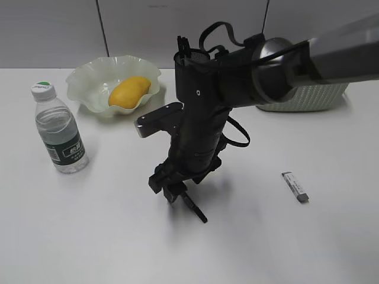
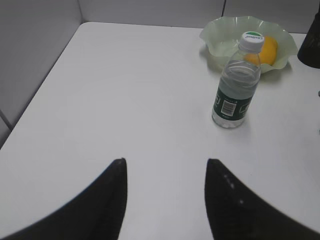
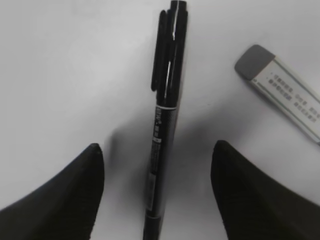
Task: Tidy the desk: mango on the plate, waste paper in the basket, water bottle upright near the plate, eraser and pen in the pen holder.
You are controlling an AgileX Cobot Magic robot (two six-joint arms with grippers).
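While the right end effector [image 3: 157, 190] gapes open, a slim black pen [image 3: 164, 115] lies between its fingers.

The counter [image 1: 118, 236] is smooth matt white. The plate [image 1: 83, 83] is translucent glossy plastic, the water bottle [image 1: 59, 133] clear plastic with a printed label, the pen [image 3: 162, 125] glossy black plastic, the mango [image 1: 129, 92] smooth-skinned
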